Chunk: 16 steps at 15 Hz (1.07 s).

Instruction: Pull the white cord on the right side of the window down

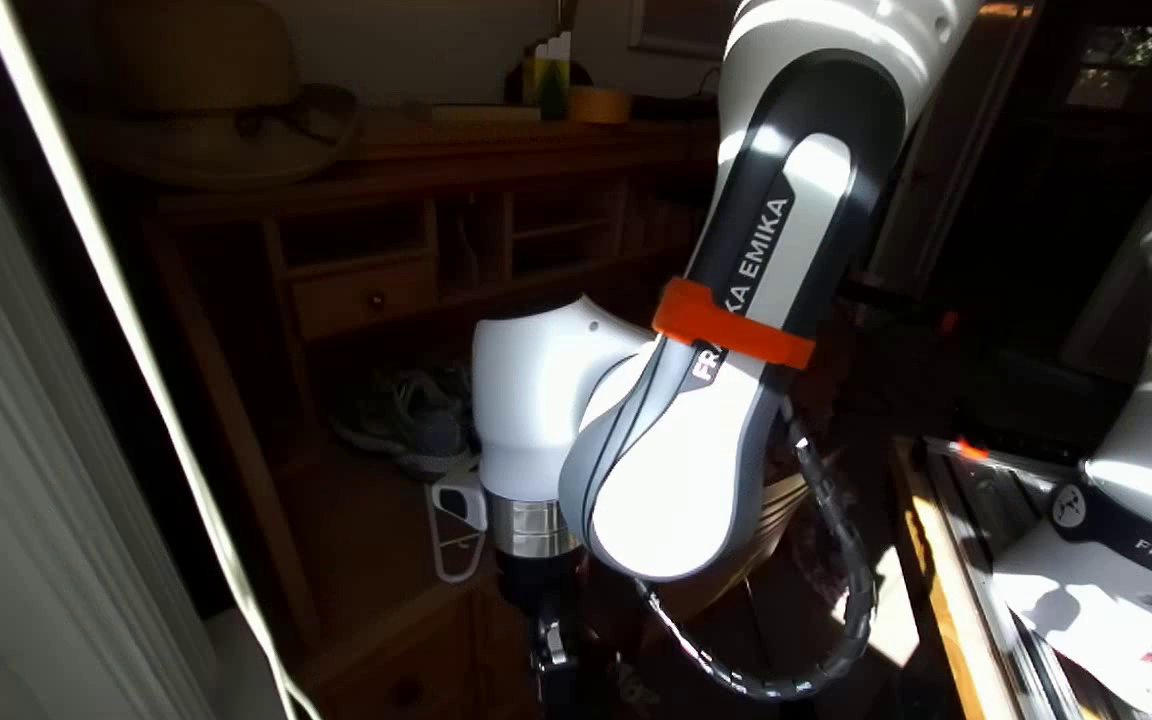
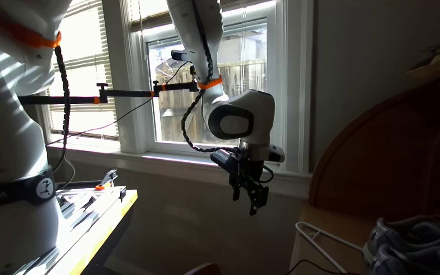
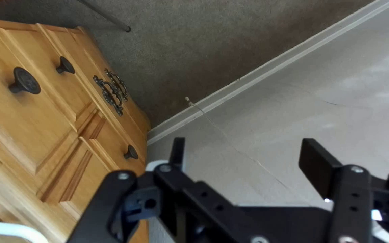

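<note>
The white cord [image 1: 149, 370] hangs slanting down the left side of an exterior view, close to that camera; two strands separate near the bottom edge. Thin white strands [image 2: 243, 38] hang before the right part of the window [image 2: 275, 88] in an exterior view; their lower ends are unclear against the glare. My gripper [image 2: 245, 205] points down below sill height, open and apart from these strands. In the wrist view my gripper [image 3: 243, 148] is open with nothing between its fingers. A thin pale line [image 3: 262, 165] with a small end piece runs along the wall beyond; I cannot tell whether it is the cord.
The windowsill [image 2: 296, 185] runs behind the gripper. A wooden desk [image 2: 319, 217] carries a white hanger [image 2: 315, 244] and blue-grey sneakers [image 2: 403, 248]. A straw hat [image 1: 206, 120] lies on its top. A black camera pole [image 2: 128, 93] crosses the window side. The desk front [image 3: 29, 118] shows in the wrist view.
</note>
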Tool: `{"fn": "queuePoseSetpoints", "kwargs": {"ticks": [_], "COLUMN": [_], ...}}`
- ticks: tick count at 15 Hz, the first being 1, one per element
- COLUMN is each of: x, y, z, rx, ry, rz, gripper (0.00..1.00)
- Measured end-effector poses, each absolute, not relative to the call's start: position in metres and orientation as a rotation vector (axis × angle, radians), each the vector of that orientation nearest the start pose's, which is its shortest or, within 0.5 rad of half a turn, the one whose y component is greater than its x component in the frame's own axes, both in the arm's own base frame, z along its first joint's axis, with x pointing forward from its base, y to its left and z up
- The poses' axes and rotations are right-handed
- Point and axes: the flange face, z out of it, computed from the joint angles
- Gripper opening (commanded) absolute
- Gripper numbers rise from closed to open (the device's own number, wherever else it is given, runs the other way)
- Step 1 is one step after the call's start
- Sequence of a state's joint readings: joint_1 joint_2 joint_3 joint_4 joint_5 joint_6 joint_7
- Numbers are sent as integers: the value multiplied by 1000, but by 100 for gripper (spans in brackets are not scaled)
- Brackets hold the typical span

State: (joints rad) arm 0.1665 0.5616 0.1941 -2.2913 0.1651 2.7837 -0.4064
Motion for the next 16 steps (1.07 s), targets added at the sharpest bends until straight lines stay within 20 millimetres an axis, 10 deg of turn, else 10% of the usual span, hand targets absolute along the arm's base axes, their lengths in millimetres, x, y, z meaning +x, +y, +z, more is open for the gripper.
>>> {"fn": "queuePoseSetpoints", "kwargs": {"ticks": [6, 16], "x": [472, 419], "y": [191, 152], "z": [195, 367], "rx": [-2915, -2951], "ry": [-636, -18], "rz": [-80, -371], "gripper": [100, 100]}}
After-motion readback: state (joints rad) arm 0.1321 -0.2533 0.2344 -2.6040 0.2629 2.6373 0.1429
